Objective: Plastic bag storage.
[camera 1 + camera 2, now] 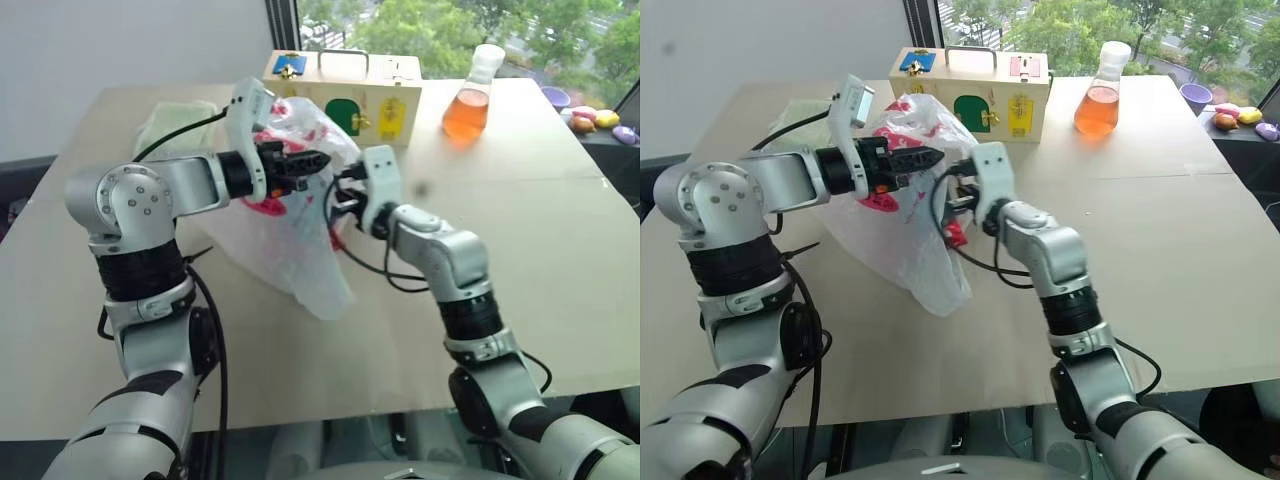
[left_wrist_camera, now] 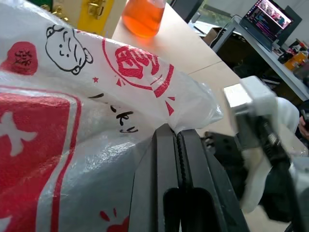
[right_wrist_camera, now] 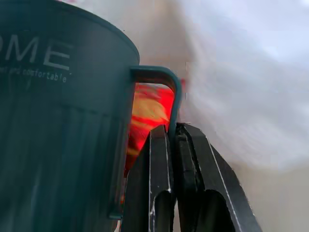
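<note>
The left gripper (image 1: 318, 158) pinched the plastic bag (image 1: 290, 235) up, so the right gripper (image 3: 175, 129), clamping a dark-green mug (image 3: 63, 121) handle, could insert it.

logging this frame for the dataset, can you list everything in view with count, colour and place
plastic bag: 1, translucent white with red print, held up over the table's middle, lower end on the table
mug: 1, dark teal, held by its handle against the bag, seen in the right wrist view
wooden box: 1, pale wood with blue, green, yellow and red panels, far side of the table behind the bag
flask: 1, clear with orange liquid, far side, right of the box
cloth: 1, pale green, far left of the table
table: 1, light tan
left gripper: 1, black, shut on the bag's top
right gripper: 1, black, shut on the mug's handle
</note>
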Controlling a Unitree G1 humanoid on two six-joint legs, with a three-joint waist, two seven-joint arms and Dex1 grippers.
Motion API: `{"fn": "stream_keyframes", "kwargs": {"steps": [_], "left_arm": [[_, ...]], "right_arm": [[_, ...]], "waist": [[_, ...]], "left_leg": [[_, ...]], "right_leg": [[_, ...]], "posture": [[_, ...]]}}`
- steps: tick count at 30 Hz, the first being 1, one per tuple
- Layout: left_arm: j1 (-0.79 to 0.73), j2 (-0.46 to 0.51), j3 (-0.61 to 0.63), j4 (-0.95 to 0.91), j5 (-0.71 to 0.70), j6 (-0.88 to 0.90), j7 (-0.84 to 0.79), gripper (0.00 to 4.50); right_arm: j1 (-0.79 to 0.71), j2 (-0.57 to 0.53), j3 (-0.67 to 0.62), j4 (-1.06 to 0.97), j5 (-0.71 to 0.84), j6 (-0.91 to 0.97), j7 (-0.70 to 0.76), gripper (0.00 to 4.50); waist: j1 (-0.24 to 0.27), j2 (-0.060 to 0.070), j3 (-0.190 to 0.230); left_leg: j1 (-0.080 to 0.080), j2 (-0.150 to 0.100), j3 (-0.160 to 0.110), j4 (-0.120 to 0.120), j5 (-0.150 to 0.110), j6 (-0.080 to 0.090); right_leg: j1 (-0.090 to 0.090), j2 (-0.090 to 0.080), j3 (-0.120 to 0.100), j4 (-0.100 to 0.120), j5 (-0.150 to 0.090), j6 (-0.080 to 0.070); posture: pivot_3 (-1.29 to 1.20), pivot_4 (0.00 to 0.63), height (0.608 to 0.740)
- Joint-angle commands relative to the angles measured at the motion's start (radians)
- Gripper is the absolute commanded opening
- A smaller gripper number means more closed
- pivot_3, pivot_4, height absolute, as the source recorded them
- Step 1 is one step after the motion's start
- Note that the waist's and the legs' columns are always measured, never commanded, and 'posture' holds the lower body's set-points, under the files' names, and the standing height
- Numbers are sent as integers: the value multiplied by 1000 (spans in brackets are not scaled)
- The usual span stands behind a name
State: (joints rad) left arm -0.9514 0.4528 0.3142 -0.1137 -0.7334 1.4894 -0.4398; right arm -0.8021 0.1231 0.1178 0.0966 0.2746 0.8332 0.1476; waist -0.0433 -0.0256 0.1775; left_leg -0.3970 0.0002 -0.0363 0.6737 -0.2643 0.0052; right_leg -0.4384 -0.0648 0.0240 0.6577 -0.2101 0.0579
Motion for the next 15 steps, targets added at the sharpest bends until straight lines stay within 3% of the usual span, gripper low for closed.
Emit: {"fn": "stream_keyframes", "kwargs": {"steps": [1,8,12,15], "left_arm": [[-14,-5,41,-66,-25,20,27,0],[-7,-2,72,-98,-37,48,59,0],[13,10,102,-97,-29,56,72,0],[39,23,96,-86,-19,32,70,0]], "right_arm": [[-62,38,-5,46,15,-72,39,14],[-123,170,-34,350,93,-232,132,14],[-120,118,2,370,51,-326,131,1288],[-66,51,25,275,38,-320,148,2911]], "waist": [[2,0,0],[-1,0,0],[-6,0,0],[-13,0,0]], "left_leg": [[0,0,0,0,0,0],[0,0,0,-1,0,0],[0,0,1,-2,0,0],[0,0,1,-2,0,-1]], "right_leg": [[0,0,0,0,0,0],[-1,0,1,0,0,0],[-2,0,3,0,0,0],[-3,0,3,1,0,0]], "posture": [[0,150,740],[0,150,740],[0,150,740],[0,150,740]]}}
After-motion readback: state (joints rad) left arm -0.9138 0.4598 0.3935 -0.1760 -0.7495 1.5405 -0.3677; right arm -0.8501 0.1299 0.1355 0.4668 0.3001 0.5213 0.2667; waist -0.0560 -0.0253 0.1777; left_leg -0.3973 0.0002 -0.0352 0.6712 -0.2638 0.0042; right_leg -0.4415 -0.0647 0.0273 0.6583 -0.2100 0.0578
